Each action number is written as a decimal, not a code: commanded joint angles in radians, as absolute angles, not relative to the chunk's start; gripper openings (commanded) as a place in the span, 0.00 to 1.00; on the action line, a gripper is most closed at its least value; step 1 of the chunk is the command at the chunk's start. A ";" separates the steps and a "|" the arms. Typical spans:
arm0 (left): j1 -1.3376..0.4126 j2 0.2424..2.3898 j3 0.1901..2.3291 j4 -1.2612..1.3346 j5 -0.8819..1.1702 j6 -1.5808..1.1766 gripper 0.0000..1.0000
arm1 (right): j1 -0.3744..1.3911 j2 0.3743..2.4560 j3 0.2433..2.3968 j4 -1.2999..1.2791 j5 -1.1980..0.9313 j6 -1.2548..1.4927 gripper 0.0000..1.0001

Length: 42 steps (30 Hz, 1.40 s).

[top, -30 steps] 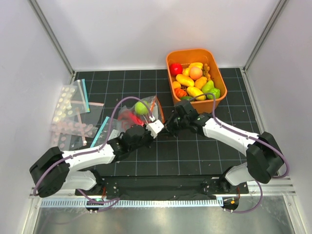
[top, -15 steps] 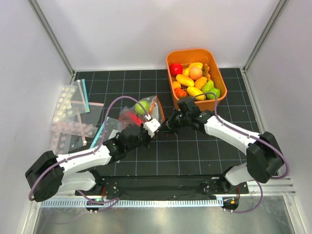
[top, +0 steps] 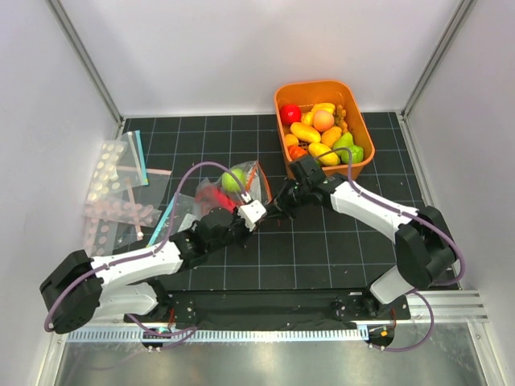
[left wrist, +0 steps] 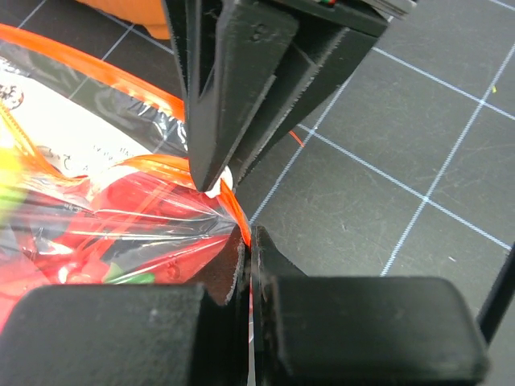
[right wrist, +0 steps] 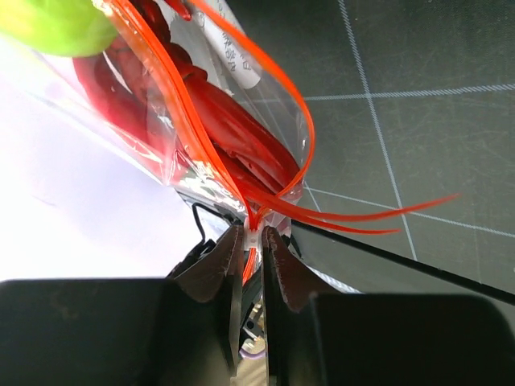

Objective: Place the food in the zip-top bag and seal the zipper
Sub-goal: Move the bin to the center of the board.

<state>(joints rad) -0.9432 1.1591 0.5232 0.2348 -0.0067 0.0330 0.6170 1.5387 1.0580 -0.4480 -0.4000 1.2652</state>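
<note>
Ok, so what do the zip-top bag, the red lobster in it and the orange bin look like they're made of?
The zip-top bag: thin clear plastic film, glossy; it crinkles and catches glare. The lobster: likely hard moulded plastic, shiny red, though seen only through the film. The orange bin: seemingly rigid plastic, smooth with an even rim.

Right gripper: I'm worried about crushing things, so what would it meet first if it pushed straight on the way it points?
The right gripper is shut on the zipper of the zip-top bag; straight on, it would probably press into the red lobster inside first. Depth is unclear.
</note>
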 commanded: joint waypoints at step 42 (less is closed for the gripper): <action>-1.002 1.091 0.655 0.134 -0.034 0.005 0.00 | 0.624 1.502 1.259 -0.571 -0.236 1.143 0.01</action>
